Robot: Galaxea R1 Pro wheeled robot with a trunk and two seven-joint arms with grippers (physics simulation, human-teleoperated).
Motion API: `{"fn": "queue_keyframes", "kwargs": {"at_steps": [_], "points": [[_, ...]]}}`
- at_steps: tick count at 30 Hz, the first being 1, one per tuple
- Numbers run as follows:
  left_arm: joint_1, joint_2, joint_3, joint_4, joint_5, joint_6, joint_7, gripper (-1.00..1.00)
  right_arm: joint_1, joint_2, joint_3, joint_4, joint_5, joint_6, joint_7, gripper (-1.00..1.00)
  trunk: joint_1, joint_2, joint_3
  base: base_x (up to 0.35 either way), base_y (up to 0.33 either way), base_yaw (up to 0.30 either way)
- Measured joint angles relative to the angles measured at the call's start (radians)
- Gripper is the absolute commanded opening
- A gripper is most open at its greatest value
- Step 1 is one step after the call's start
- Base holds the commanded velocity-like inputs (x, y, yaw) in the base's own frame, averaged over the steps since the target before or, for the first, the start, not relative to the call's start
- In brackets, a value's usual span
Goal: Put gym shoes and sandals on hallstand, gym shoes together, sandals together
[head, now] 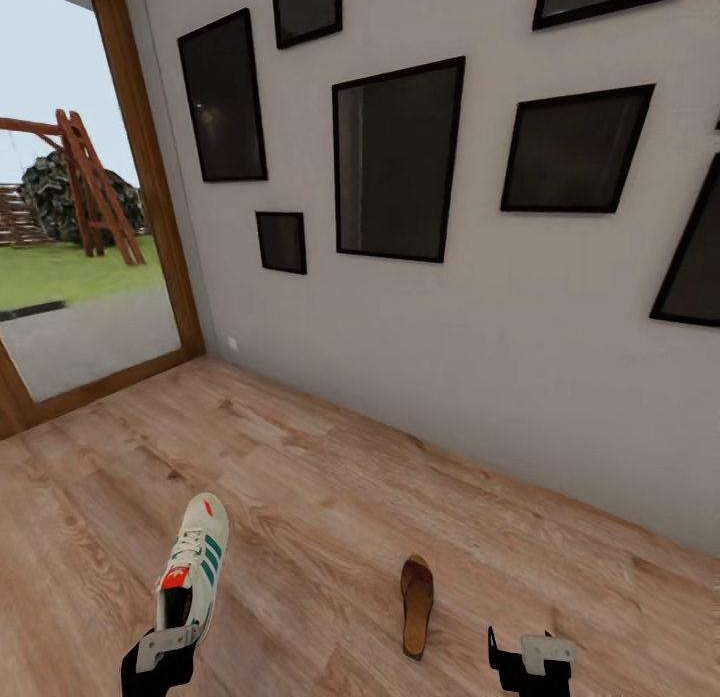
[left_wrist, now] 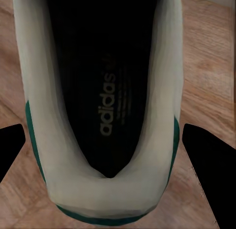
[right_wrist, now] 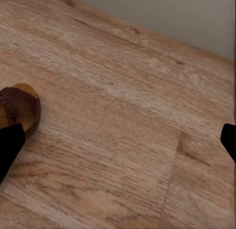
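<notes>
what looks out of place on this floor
One sandal lies loose on the corridor floor, near the right hand; the gym shoe to its left is held off the floor, with the left hand around its heel. Nothing looks damaged or spilled.

Matte black housings carry the robot's left pincer [head: 160, 657] and right pincer [head: 530, 657], each topped by a pale grey angular plate in the head view; through the wrist cameras, the fingers [left_wrist: 209, 165] appear as plain black wedges.

head high over floor [head: 330, 477], wrists close above it
</notes>
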Motion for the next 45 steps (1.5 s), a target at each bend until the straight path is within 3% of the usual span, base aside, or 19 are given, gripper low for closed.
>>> {"fn": "queue_keyframes", "kwargs": {"at_steps": [14,45], "points": [[0.000,0.000,0.001,-0.001,0.002,0.001,0.000,-1.00,0.000,0.000,0.000,0.001,0.000,0.000,0.000,1.00,0.000,0.000,-0.014,0.049,0.125,-0.196],[0.000,0.000,0.000,-0.003,0.002,0.001,0.000,-1.00,0.000,-0.001,0.001,0.002,0.003,-0.002,0.003,1.00,0.000,0.000,-0.015,0.040,0.052,-0.005]]}}
